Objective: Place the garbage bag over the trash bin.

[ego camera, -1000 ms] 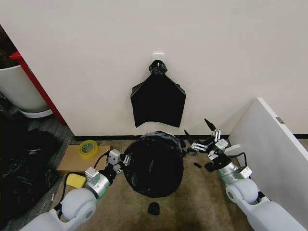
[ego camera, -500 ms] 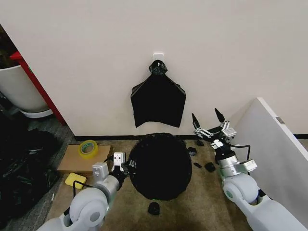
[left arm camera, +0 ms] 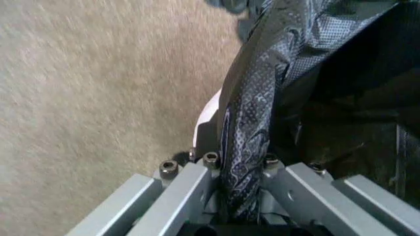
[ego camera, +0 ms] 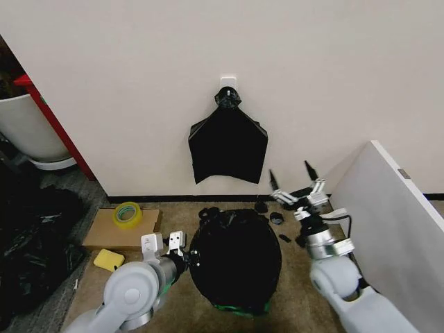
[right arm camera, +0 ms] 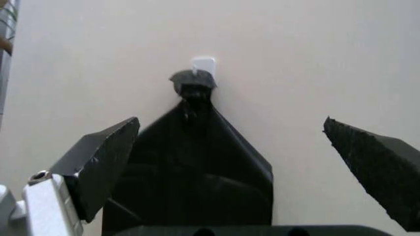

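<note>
The glossy black garbage bag (ego camera: 234,257) drapes over the round trash bin, whose pale green base (ego camera: 239,309) peeks out at the front. My left gripper (ego camera: 182,251) sits at the bag's left edge, shut on a fold of the garbage bag (left arm camera: 246,132). A sliver of the white bin rim (left arm camera: 208,115) shows beside that fold. My right gripper (ego camera: 290,178) is raised to the right of the bin, open and empty, its fingers (right arm camera: 98,167) spread wide and pointing at the wall.
A flat triangular black bundle (ego camera: 227,142) hangs from a wall hook (right arm camera: 203,64). Small black scraps (ego camera: 276,217) lie behind the bin. Cardboard with a tape roll (ego camera: 127,214) and yellow sponge (ego camera: 108,259) lie left. A white board (ego camera: 395,208) stands right.
The bin with the bag has shifted toward me and right, showing its green base. My left gripper followed, still holding the edge. My right gripper stayed raised and open, turning slightly.
</note>
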Controlling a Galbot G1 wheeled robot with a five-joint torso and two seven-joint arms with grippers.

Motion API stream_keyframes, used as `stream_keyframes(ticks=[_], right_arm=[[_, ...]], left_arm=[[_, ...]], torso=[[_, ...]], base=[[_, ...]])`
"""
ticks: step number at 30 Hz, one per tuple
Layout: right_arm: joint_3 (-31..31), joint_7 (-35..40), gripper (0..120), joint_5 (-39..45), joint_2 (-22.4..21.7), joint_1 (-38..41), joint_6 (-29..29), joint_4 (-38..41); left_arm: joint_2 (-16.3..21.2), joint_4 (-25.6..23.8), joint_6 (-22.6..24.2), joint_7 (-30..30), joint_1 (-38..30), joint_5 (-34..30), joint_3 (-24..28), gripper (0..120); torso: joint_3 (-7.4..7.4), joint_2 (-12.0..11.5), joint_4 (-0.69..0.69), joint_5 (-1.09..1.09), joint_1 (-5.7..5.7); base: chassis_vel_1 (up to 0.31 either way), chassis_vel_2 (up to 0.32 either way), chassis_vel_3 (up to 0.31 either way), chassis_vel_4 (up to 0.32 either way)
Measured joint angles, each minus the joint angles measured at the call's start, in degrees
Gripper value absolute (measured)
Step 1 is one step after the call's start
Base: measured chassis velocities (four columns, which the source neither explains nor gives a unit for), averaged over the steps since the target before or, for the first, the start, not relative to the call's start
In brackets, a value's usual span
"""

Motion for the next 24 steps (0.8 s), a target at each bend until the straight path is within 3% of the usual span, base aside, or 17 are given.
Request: stream_keyframes(ticks=[6, 16, 24], right_arm=[[-0.6, 0.6, 100, -1.2, -0.2, 0.0, -0.1, 0.0], [-1.0, 0.6, 100, -0.7, -0.9, -0.1, 0.1, 0.3], [-1.6, 0.4, 100, -0.6, -1.0, -0.2, 0.3, 0.5]], left_arm=[[-3.6, 3.9, -0.1, -1.5, -0.4, 2.0, 1.6, 0], [-3.1, 7.0, -2.0, 0.0, -0.1, 9.8, 1.6, 0], [-5.9, 10.4, -3.9, 1.2, -2.0, 12.7, 0.1, 0]], torso=[[0.00, 0.0, -0.02, 0.00, 0.00], [0.00, 0.0, -0.01, 0.01, 0.00], [0.00, 0.0, -0.03, -0.01, 0.00]], base=[[0.000, 0.000, 0.000, 0.000], [0.000, 0.000, 0.000, 0.000], [0.000, 0.000, 0.000, 0.000]])
